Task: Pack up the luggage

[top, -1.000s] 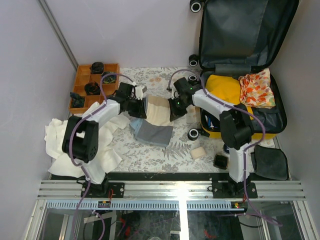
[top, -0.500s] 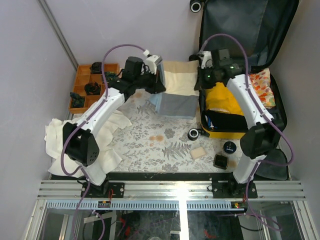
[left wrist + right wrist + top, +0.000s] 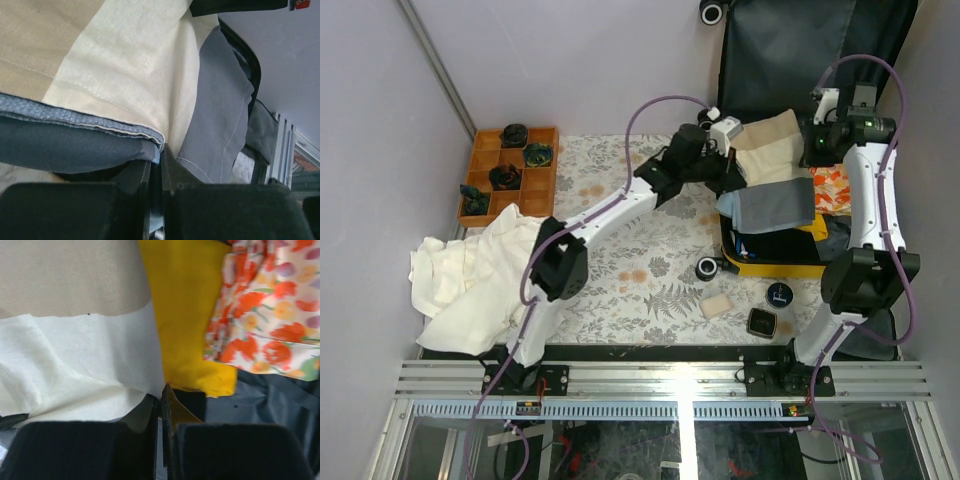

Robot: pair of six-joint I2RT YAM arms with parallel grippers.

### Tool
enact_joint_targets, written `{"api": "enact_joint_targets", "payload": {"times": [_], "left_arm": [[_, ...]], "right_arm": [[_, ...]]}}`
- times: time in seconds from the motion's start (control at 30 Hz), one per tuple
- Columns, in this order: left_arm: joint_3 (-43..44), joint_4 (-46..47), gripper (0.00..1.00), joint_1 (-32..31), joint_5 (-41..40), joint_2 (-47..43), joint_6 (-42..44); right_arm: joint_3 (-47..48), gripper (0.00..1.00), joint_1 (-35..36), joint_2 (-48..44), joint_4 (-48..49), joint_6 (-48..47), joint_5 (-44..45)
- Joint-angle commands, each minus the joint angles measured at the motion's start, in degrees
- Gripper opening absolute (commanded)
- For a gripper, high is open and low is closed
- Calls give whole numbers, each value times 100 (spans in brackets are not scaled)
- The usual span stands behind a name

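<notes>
Luggage (image 3: 770,266), one case, lay open at upper right of my overhead frame. My left gripper (image 3: 161,152) and right gripper (image 3: 161,390) both clamped one folded garment (image 3: 775,180) above it; half a second earlier it hung over the table (image 3: 650,240). The right wrist view and overhead frame showed yellow cloth (image 3: 185,315) and floral cloth (image 3: 270,315) beneath.

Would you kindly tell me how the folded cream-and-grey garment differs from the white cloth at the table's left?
The garment is neatly folded; the white cloth lies crumpled. The garment hangs over the luggage, held by left gripper and right gripper; the cloth rests untouched on the table. Both are fabric.
</notes>
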Motion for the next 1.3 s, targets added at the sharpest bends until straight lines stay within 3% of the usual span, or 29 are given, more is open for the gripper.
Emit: {"api": "enact_joint_targets", "payload": {"times": [0.0,0.13,0.33,0.4,0.47,0.57,0.63,0.77,0.83,1.03,1.27], "left_arm": [[837,895,0,-250,-227,696,-187],[1018,1409,0,-339,-476,1300,-283],[1172,1606,0,-320,-865,1805,-23],[1166,1535,16,-273,-957,1815,0],[1095,1459,48,-204,-935,1706,-8],[877,1377,69,-124,-827,1354,182],[755,1253,79,-105,-751,1068,404],[34,1196,92,29,-756,228,687],[-439,1166,100,158,-760,-196,796],[-1735,646,100,549,-791,-1385,1445],[-3158,309,100,787,-854,-2583,1965]], "right_arm": [[420,0,-487,436,356,-569,540],[770,0,-693,991,446,-695,613],[559,0,-713,1608,1018,-764,614],[552,0,-712,1823,1055,-684,544],[544,0,-710,1990,1062,-663,490],[513,0,-714,2087,1100,-748,295],[639,13,-714,2119,1030,-768,126],[1085,71,-710,2115,777,-916,78],[1282,84,-713,2054,604,-1096,91],[1597,96,-712,1510,37,-1781,-377],[1464,98,-713,535,-1215,-2269,-1092]]}}
